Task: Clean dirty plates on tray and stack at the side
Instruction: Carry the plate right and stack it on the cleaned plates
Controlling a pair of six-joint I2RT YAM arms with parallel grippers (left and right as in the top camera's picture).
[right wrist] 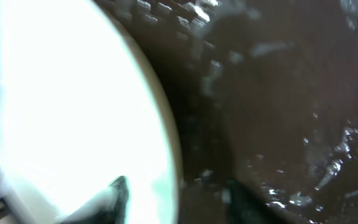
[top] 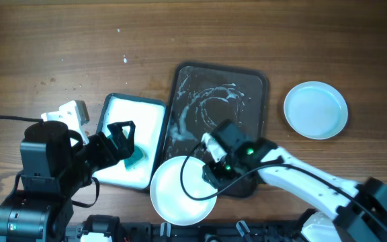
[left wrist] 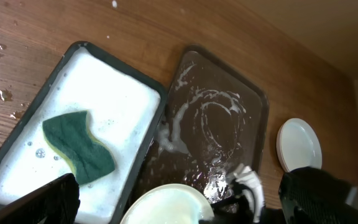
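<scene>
Plate (top: 180, 191) sits just below-left of my right end effector (top: 210, 176), one edge on the tray (top: 250, 91) corner, the rest over the tabletop (top: 281, 40). Jaws stand half parted astride its rim, clamping nothing. Risk: wet rim and a probably tilted perch, so a nudge from either finger while closing could skid it away. Other plates (top: 316, 109) lie well off to the right.

No writing, brand or number can be read in any view; the tray (top: 250, 87) bears nothing legible. Nor do the plates (top: 316, 109).
</scene>
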